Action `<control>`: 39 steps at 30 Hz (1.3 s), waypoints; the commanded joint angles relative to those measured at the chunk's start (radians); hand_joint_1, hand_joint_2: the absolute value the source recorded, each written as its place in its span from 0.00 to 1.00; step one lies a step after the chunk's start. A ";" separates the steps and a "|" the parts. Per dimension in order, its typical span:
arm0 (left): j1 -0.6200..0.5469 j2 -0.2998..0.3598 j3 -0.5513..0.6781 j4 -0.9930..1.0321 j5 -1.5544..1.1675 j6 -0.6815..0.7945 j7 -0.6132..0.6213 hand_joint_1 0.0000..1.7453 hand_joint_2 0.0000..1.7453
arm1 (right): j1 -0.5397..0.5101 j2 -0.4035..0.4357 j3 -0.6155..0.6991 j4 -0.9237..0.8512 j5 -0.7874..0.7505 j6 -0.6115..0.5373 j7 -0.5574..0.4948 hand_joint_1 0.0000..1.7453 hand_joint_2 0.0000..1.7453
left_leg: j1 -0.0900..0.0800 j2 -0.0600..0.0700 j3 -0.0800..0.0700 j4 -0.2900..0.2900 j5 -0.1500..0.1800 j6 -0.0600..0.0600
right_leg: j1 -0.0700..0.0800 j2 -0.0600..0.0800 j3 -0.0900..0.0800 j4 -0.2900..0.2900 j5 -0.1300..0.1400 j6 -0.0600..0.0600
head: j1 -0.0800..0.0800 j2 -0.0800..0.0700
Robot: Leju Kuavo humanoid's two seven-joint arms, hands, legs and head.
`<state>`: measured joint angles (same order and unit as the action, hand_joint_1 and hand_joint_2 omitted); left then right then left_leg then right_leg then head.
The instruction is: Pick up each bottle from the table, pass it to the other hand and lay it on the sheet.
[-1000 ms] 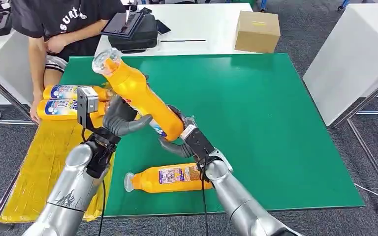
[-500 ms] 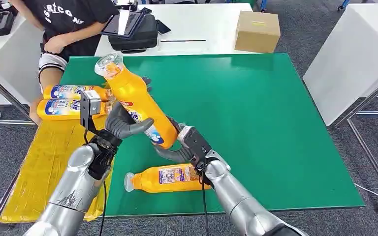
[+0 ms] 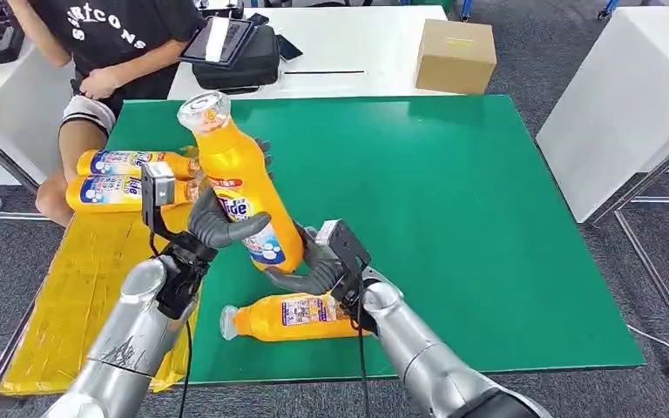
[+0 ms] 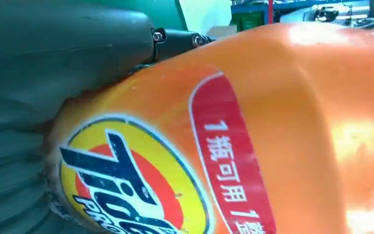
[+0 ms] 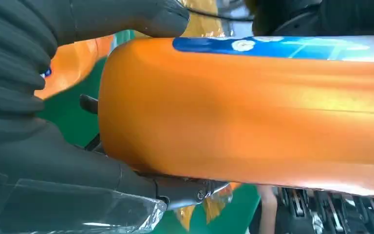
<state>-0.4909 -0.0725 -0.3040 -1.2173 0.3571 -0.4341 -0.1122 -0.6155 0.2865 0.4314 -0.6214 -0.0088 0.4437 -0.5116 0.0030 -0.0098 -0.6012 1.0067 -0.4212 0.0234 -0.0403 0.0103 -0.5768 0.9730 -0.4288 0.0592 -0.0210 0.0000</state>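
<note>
An orange detergent bottle (image 3: 239, 187) stands tilted above the green mat (image 3: 453, 218), cap end up and away from me. My left hand (image 3: 218, 225) grips its labelled middle, and my right hand (image 3: 314, 266) cups its base from below. The left wrist view has the bottle's label (image 4: 253, 146) pressed against my left hand (image 4: 44, 73). In the right wrist view the bottle's base (image 5: 253, 112) lies between the thumb and fingers of my right hand (image 5: 39, 97). Another orange bottle (image 3: 292, 315) lies on the mat near the front edge. Two bottles (image 3: 113, 163) (image 3: 109, 192) lie on the yellow sheet (image 3: 70, 296).
A person (image 3: 104, 52) sits at the far left corner, close to the sheet. Behind the mat, a white table holds a black bag (image 3: 235, 52) and a cardboard box (image 3: 456, 54). A white cabinet (image 3: 627, 96) stands at the right.
The held bottle has swung more upright and shifted left toward the sheet. My right hand has followed under its base, and my left hand has closed around its middle. The person has leaned back.
</note>
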 commanded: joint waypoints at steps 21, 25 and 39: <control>-0.047 0.039 -0.018 0.084 0.082 -0.083 -0.001 1.00 1.00 | -0.076 0.000 0.020 0.105 -0.022 0.049 -0.022 1.00 1.00 | 0.001 0.000 0.001 0.000 -0.001 -0.001 | 0.001 -0.001 0.002 0.000 0.000 -0.004 | 0.000 0.000; -0.042 0.037 -0.023 0.075 0.074 -0.081 -0.002 1.00 1.00 | -0.077 -0.002 0.015 0.106 -0.026 0.041 -0.023 1.00 1.00 | 0.001 0.001 0.002 0.001 -0.001 -0.002 | 0.002 -0.001 0.002 0.000 -0.001 -0.005 | 0.000 0.000; -0.040 0.036 -0.024 0.084 0.056 -0.084 -0.019 1.00 1.00 | -0.076 -0.002 0.003 0.117 -0.036 0.021 -0.028 1.00 1.00 | 0.000 0.000 0.001 0.000 0.000 -0.001 | 0.001 -0.001 0.002 0.000 0.000 -0.003 | 0.000 0.000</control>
<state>-0.4949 -0.0561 -0.3040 -1.1944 0.4189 -0.5131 -0.1278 -0.6442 0.2865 0.4334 -0.5680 -0.0378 0.4822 -0.5333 0.0030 -0.0098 -0.6012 1.0067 -0.4212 0.0234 -0.0403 0.0103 -0.5768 0.9730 -0.4288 0.0592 -0.0210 0.0000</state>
